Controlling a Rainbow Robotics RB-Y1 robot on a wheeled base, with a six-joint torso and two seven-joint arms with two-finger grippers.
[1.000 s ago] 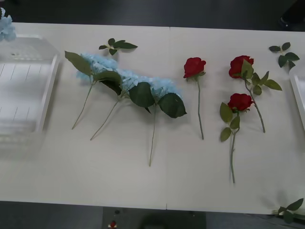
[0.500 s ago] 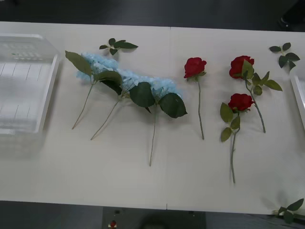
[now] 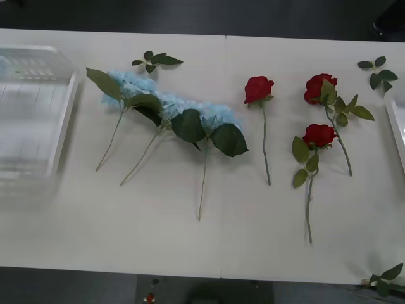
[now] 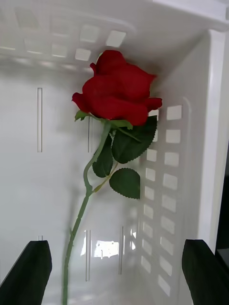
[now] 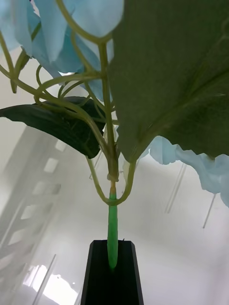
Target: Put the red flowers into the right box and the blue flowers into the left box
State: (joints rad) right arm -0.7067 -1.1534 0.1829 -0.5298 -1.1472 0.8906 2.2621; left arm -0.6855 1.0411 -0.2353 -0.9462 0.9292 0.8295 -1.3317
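Three red flowers lie at the right of the front view's table, three blue flowers left of centre, none boxed yet. In the right wrist view, one more rose lies inside the latticed right box; your right gripper hangs over it, black fingers wide apart, holding nothing. Your left gripper is pinched tight on a blue flower stem, bloom over the left box, upper left of the front view. Judging by this, you've one red dropped, one blue about to drop, six left.
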